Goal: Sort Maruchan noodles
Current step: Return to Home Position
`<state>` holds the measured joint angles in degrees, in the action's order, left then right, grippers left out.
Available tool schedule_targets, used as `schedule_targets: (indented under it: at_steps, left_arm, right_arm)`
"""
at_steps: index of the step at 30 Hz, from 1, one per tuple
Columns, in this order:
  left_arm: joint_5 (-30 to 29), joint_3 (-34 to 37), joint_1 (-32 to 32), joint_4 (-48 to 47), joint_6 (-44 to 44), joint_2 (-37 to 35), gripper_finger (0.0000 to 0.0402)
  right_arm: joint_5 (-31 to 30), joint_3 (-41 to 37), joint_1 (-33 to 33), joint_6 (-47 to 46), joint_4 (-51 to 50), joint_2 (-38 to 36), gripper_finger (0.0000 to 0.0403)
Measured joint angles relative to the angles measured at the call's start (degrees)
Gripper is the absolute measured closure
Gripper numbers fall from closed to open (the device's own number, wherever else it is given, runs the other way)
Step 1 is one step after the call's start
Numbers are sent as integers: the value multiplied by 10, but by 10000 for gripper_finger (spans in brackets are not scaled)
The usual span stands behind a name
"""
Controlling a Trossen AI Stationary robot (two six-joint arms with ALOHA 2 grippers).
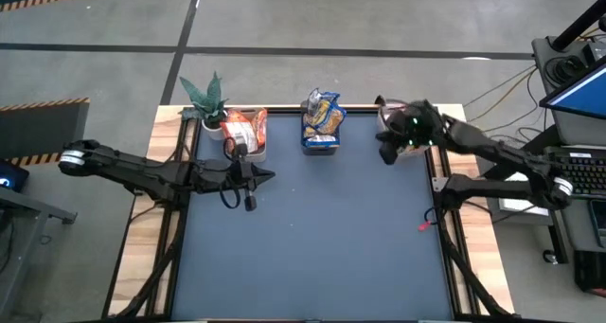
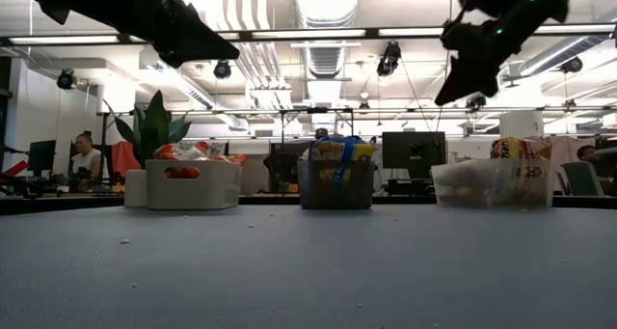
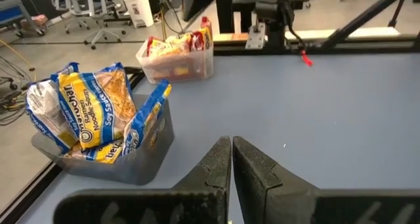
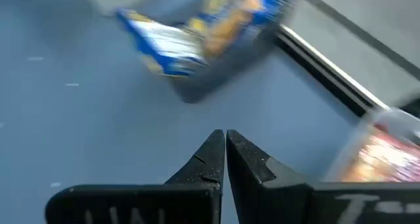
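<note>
Seemingly the sorting is done, and the step in hand is the return to rest: every packet in view sits in a bin. Blue-yellow Maruchan noodles stand in the middle bin. On its left-arm side a white bin holds orange packets. On its right-arm side a clear bin holds red packets. The left gripper hangs near the white bin and the right gripper over the clear bin, both clenched on nothing. Next, each arm needs to draw away without clipping a rim.

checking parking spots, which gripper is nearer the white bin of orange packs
Left. The left gripper hangs close by the white bin; the right gripper is over by the clear bin.
</note>
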<state>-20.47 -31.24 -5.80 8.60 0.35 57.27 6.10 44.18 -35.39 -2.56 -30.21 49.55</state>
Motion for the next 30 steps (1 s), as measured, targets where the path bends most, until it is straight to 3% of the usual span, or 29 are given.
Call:
schedule_targets:
  at_steps: [8,12,20,30]
  left_arm:
    - [0,0,-8,-67,-6,-67,402]
    - [0,0,-8,-112,8,-111,402]
    - [0,33,-8,-161,10,-228,402]
    - [0,137,-8,-140,-9,-414,402]
  right_arm:
    - [-6,-65,52,-214,40,-84,394]
    - [8,-121,78,-99,121,-113,394]
    - [155,-238,84,7,301,-184,394]
    - [169,-319,84,25,309,-291,394]
